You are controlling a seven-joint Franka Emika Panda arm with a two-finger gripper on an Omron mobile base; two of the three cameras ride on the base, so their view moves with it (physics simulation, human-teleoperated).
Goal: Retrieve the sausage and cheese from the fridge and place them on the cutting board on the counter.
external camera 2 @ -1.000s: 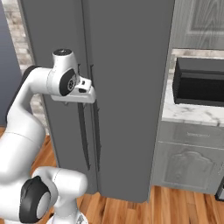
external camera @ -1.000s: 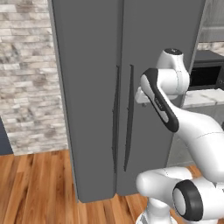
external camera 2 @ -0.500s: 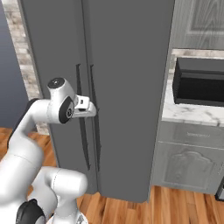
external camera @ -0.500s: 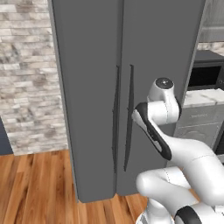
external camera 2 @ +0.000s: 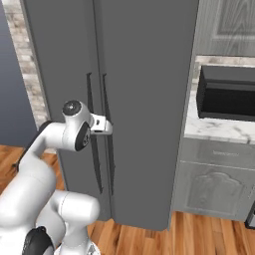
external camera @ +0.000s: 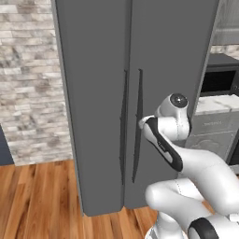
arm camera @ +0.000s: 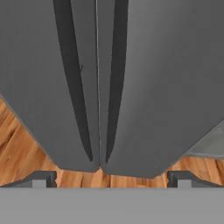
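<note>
The fridge (external camera: pixel 93 93) (external camera 2: pixel 149 89) (arm camera: pixel 157 70) is a tall dark grey cabinet, and both of its doors are shut. Two long thin handles (external camera: pixel 138 126) (external camera 2: pixel 107 139) (arm camera: pixel 116 78) run down on either side of the centre seam. My gripper (external camera: pixel 140 123) (external camera 2: pixel 108 125) (arm camera: pixel 111 178) hovers just in front of the right door's handle at mid height. It is open, its fingertips (arm camera: pixel 41 179) spread wide with nothing between them. The sausage and cheese are hidden behind the doors. The cutting board is out of view.
Right of the fridge is the white marble counter (external camera: pixel 217 101) (external camera 2: pixel 214 132) over grey drawer fronts (external camera 2: pixel 219 184). A dark microwave (external camera 2: pixel 229 94) stands on it. A brick wall (external camera: pixel 28 84) lies left of the fridge. The floor is wood (external camera: pixel 37 200).
The arm has folded down and forward. The hand has dropped along the fridge's handles and come closer to the doors. The gripper stays open.
</note>
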